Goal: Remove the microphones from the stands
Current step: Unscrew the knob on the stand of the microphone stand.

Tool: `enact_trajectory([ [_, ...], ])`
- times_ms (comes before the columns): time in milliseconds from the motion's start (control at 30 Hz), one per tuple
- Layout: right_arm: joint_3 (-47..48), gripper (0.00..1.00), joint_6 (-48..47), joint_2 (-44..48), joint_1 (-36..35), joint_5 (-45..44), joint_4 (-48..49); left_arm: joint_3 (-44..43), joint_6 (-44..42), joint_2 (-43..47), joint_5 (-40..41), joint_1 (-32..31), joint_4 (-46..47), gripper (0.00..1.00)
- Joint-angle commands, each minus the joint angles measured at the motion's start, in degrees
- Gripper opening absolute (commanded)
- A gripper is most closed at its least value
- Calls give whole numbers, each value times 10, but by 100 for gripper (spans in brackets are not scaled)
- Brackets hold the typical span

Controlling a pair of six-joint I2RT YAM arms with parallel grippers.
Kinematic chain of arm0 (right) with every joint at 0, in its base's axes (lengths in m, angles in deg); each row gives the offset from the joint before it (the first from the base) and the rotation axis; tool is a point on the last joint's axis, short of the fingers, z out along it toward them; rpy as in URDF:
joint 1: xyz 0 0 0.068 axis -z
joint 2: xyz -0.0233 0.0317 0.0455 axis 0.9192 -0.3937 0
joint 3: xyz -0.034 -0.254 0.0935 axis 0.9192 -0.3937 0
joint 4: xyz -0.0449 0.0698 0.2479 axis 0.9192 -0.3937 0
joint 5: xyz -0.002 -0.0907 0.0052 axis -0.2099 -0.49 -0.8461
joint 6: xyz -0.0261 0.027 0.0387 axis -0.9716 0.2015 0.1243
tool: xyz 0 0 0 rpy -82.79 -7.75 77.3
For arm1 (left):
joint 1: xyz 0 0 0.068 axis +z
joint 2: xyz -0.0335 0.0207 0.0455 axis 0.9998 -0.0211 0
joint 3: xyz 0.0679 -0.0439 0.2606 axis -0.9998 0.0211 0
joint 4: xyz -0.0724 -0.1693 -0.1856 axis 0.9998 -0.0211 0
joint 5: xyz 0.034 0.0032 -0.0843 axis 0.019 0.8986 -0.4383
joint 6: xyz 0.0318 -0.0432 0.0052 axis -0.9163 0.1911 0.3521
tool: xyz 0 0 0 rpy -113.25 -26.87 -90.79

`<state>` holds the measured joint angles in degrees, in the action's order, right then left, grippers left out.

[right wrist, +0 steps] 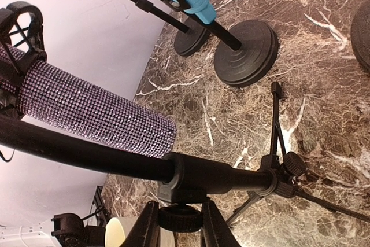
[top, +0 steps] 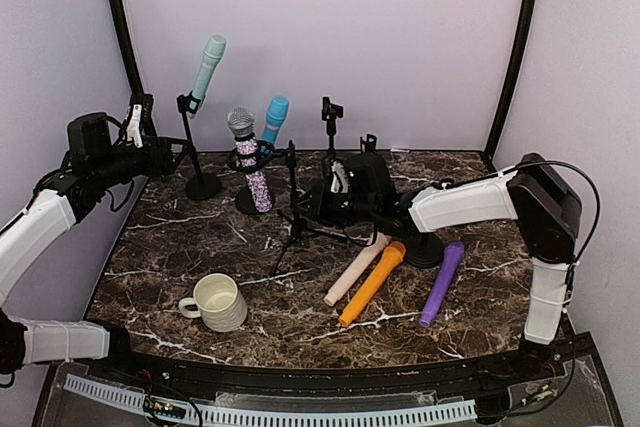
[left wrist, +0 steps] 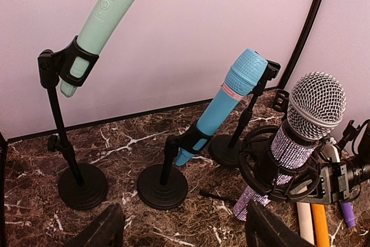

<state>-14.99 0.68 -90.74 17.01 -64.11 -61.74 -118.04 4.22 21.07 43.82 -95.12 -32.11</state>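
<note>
A rhinestone-covered microphone (top: 258, 175) with a silver mesh head sits in a black shock mount (top: 250, 159) on a tripod stand (top: 293, 219). It also shows in the left wrist view (left wrist: 289, 146) and the right wrist view (right wrist: 87, 108). My right gripper (top: 322, 203) is shut on the black knob (right wrist: 180, 218) on the side of the stand's pole (right wrist: 231, 174), just right of the microphone's butt. My left gripper (top: 172, 155) is open and empty (left wrist: 185, 236), left of the microphones. A blue microphone (top: 274, 119) and a mint microphone (top: 208, 67) stand clipped in round-base stands.
A cream mug (top: 218, 300) stands at the front left. Pink (top: 355, 269), orange (top: 372, 282) and purple (top: 442, 282) microphones lie on the marble table (top: 180, 247) at the front right. Empty clip stands (top: 331, 127) stand at the back, close to the wall.
</note>
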Motion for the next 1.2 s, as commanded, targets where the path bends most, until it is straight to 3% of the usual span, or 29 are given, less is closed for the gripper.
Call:
enact_trajectory([
  [0,17,17,-33,4,-3,-40,-20,8,-2,8,-5,-1,15,74],
  [400,76,13,-137,-1,-50,-226,-178,8,-1,6,-7,-1,15,74],
  [1167,174,11,-217,-58,-105,-428,-303,9,0,2,-9,-1,15,74],
])
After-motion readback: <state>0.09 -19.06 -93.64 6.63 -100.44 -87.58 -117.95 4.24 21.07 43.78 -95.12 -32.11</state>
